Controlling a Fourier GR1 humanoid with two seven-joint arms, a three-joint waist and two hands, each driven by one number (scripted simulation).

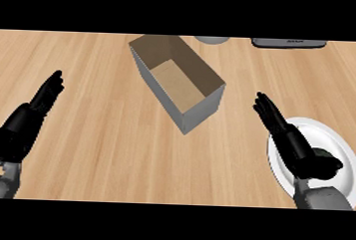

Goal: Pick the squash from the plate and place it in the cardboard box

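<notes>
Early stage. Right hand [291,141], fingers straight, holding nothing, above plate [339,141]; squash partly hidden beneath. Cardboard box [175,77] showing nothing inside. Grasp, transfer, release outstanding. Left hand [30,114] open, resting.

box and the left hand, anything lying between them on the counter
Nothing. In the head view, the stretch of wooden counter between the cardboard box and the left hand is bare.

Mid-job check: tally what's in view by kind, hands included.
Cardboard box: 1
White plate: 1
Hands: 2, left hand, right hand
Cut-off items at far edge: 2, round grey one, flat dark one
Squash: 1, partly visible
Total: 7
</notes>
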